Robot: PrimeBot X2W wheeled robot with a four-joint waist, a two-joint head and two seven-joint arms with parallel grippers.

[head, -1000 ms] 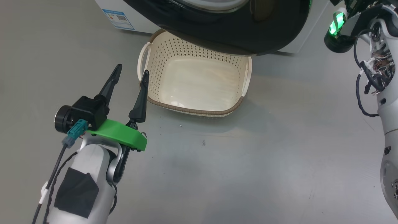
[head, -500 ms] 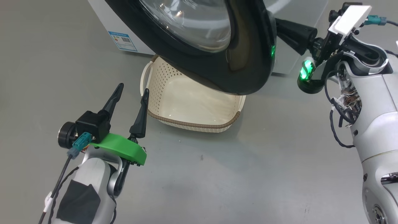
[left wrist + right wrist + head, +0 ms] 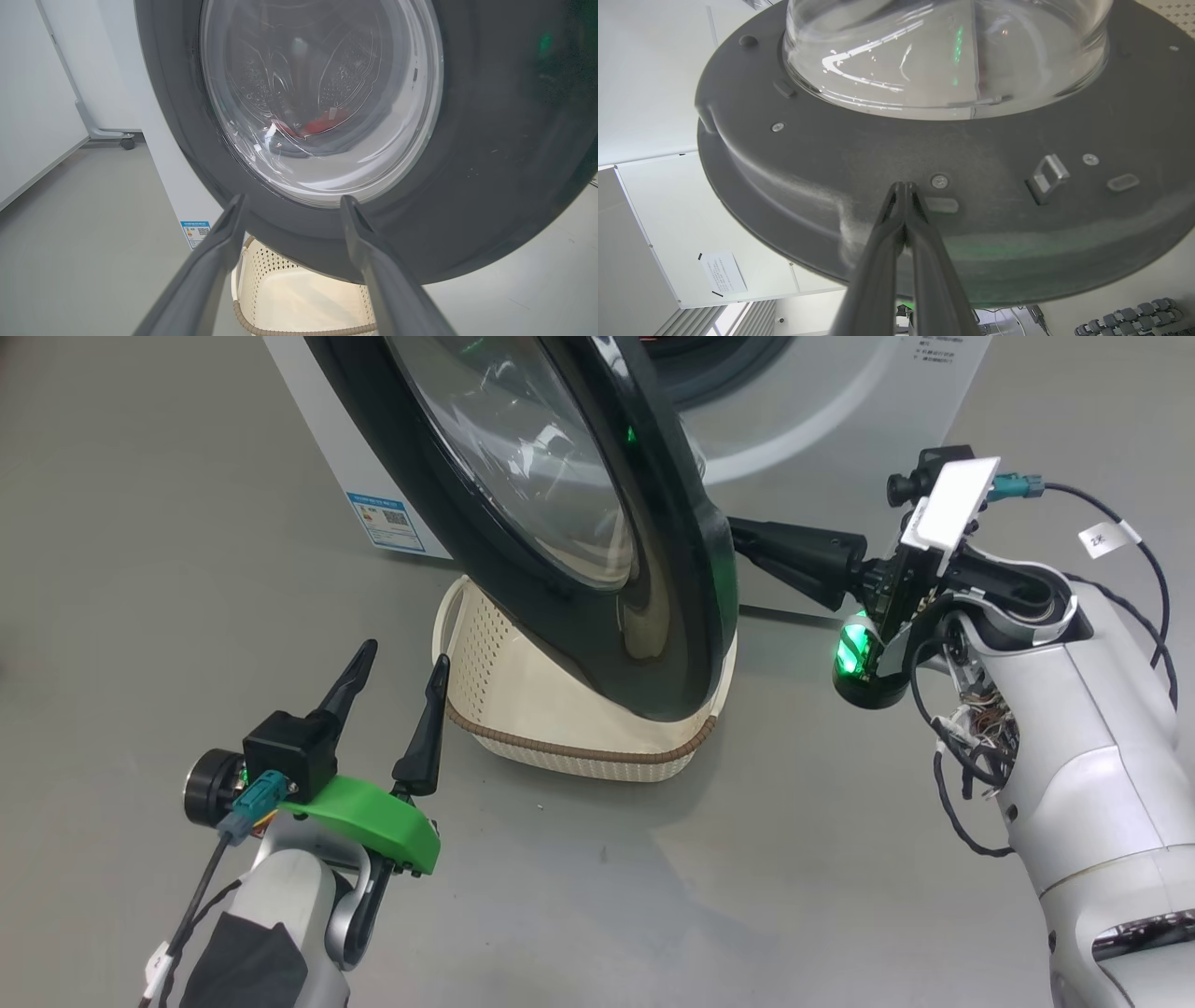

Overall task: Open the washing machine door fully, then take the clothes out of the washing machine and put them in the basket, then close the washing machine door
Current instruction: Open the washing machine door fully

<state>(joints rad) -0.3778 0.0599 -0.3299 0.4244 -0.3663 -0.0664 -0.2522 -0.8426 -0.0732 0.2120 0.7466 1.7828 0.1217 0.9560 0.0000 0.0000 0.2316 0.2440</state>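
Looks down from head onto washing machine door (image 3: 686, 625); faces its front closely from left wrist, its inside from right wrist.

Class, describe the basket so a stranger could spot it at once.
Find the big white washing machine with its black-rimmed door open. On the floor beneath that door sits the basket. Only it is cream and perforated, with a brown woven-look rim.

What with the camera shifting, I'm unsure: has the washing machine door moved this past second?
Yes. The washing machine door has swung wider open: its free edge, earlier beyond the basket rightward, now sits over its right rim.
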